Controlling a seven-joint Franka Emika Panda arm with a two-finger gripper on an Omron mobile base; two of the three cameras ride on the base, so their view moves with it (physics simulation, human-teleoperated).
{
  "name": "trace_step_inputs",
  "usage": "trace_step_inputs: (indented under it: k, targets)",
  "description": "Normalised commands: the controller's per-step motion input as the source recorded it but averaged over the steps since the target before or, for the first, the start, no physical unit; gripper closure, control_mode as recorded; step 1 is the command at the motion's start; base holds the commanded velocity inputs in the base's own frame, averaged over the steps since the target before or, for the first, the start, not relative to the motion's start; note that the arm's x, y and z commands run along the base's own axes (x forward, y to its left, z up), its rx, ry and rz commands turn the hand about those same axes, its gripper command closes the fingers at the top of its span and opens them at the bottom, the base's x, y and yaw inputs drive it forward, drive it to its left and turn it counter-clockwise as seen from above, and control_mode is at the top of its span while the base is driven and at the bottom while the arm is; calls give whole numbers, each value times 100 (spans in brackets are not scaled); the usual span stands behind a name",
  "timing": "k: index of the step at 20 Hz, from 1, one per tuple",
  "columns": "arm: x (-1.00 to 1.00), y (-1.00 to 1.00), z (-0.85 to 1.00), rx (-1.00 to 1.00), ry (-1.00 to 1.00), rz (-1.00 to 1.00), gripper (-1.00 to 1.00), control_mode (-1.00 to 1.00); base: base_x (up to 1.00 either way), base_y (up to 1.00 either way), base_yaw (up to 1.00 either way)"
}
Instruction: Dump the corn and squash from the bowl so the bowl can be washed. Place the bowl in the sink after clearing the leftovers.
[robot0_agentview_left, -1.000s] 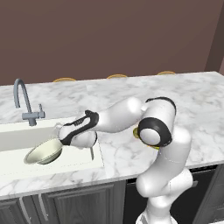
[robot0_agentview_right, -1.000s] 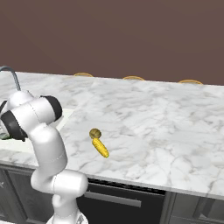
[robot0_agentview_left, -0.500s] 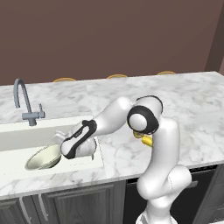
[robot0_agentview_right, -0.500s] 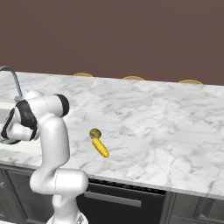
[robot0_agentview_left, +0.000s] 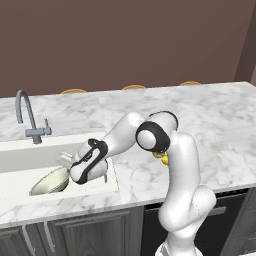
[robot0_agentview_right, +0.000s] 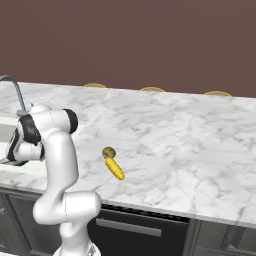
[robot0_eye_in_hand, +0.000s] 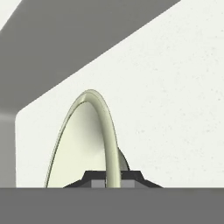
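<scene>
Clamping the bowl rim, the tool tilts it inside the sink.

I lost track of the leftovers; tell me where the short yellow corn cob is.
The short yellow corn cob lies on the marble counter in the right base view, just right of the arm, touching the small brownish-olive squash.

The white grey-veined marble counter has three tan round stool tops behind its far edge, dark grey cabinet doors below its front, and a black dishwasher beside the doors.
</scene>
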Motion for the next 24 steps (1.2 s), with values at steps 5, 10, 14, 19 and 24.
trace_step_inputs:
  k: [5,10,14,19,24]
  targets:
    - [12,6,-21,-16,14,0,100,-100,0,0,0]
    - [9,2,-15,-12,1,0,100,-100,0,0,0]
    - [8,4,5,1,-14,-3,100,-100,0,0,0]
    - [39,3,0,5,-8,-1,100,-100,0,0,0]
    - [33,1,0,15,-14,1,100,-100,0,0,0]
